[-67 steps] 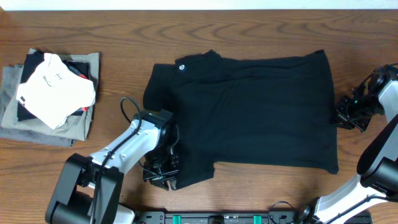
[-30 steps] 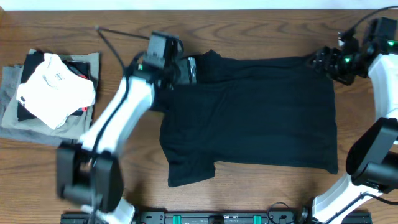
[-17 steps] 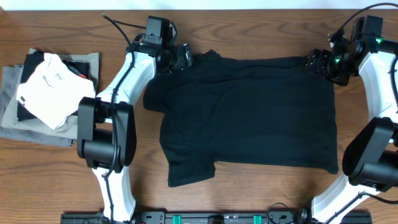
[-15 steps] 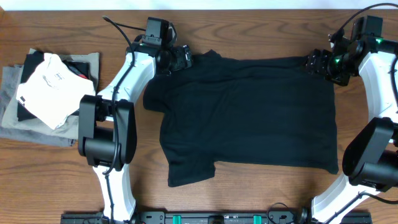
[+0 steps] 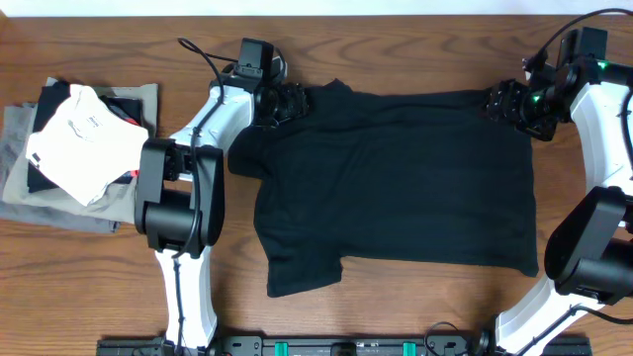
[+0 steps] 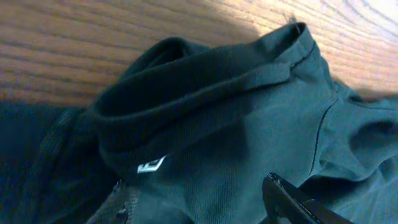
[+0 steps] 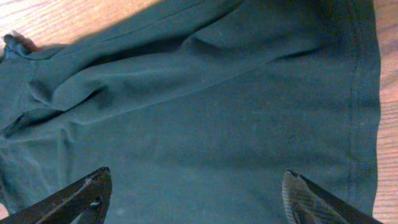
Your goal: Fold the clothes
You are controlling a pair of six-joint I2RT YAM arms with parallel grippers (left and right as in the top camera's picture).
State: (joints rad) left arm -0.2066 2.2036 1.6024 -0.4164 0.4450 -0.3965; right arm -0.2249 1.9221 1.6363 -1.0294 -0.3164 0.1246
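The clothes, a black T-shirt [image 5: 396,178], lie spread flat on the wooden table with the collar at the far left. My left gripper [image 5: 289,102] sits at that collar. In the left wrist view its jaws are open, astride the collar fabric [image 6: 236,112] just below the small pale label [image 6: 151,165]. My right gripper [image 5: 506,104] rests over the shirt's far right corner. In the right wrist view it [image 7: 196,193] is open wide, with smooth black fabric [image 7: 205,106] between its fingertips and the hem along the right.
A pile of folded garments lies at the table's left: a white one [image 5: 89,138] on top of a grey-olive one [image 5: 59,198]. The table's far edge [image 5: 396,14] runs just behind both grippers. The arm bases stand at the near edge.
My left arm swung from the near-left sleeve to the collar, and its jaws have opened wider. My right arm moved from the right edge to the far right corner. The shirt lies still.
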